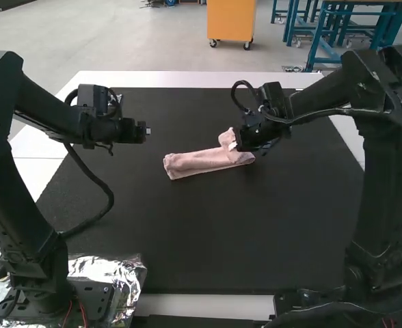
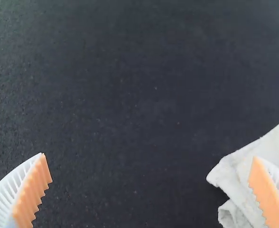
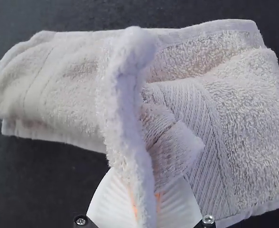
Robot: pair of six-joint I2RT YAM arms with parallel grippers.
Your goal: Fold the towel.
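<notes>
A pale pink towel [image 1: 204,162] is laid out as a narrow folded strip on a black mat [image 1: 208,232], which is spread over a white desk [image 1: 187,80]. The strip lies in the far half of the desk, about midway between its left and right edges, and slants slightly. Several layers are stacked in it. Near its right end, a ridge of cloth [image 3: 123,95] is held upright, pinched by the right gripper [image 3: 146,192], which is clenched on that fold. Beside the ridge, a small corner is turned over and a woven band [image 3: 215,142] is exposed.

The left gripper [image 2: 149,156] is released, its two fingers spread wide and nothing gripped. One finger is seen over or beside a corner of the towel; whether cloth is touched cannot be told.

The towel is judged to be light, soft and limp, with a looped pile that should be gripped easily and is unlikely to slip. It cannot be broken, but layers may be dragged apart if only the top one is pinched. The raised ridge is best kept low and laid flat; a hold through all layers at the strip's left end would be the firmest for steadying it.
</notes>
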